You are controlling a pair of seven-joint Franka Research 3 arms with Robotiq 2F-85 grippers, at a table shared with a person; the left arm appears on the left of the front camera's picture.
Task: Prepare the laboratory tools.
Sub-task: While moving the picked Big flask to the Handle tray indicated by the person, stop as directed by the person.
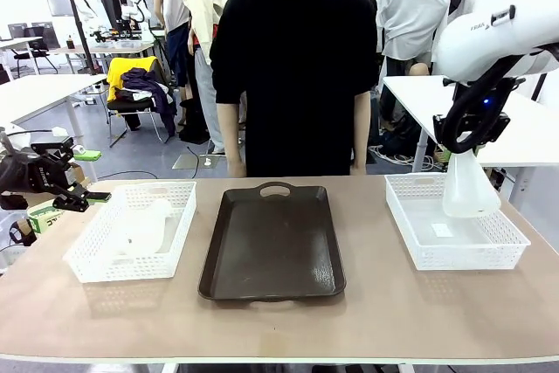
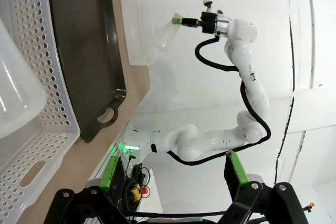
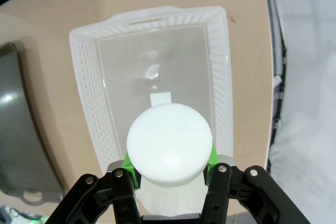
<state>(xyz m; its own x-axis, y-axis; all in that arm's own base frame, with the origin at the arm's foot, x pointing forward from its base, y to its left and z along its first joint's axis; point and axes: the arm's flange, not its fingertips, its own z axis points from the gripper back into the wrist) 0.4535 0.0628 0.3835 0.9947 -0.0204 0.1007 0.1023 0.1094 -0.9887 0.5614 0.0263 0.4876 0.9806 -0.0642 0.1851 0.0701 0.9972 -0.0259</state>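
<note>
My right gripper (image 1: 465, 139) is shut on the neck of a translucent white conical flask (image 1: 470, 188), which hangs upright just above the right white basket (image 1: 454, 255). In the right wrist view the flask's round top (image 3: 169, 145) sits between the green pads (image 3: 130, 170), over the basket (image 3: 152, 17). A second flask (image 1: 144, 226) lies on its side in the left basket (image 1: 96, 264). My left gripper (image 1: 68, 183) stands open beside that basket's left edge. From the left wrist, its green fingers (image 2: 113, 174) are spread, with the flask (image 2: 16, 98) at the left.
A dark brown handled tray (image 1: 272, 246) lies between the baskets in the middle of the table. A person in black stands at the far edge behind the tray. A small green and white box (image 1: 39, 214) sits at the left table edge.
</note>
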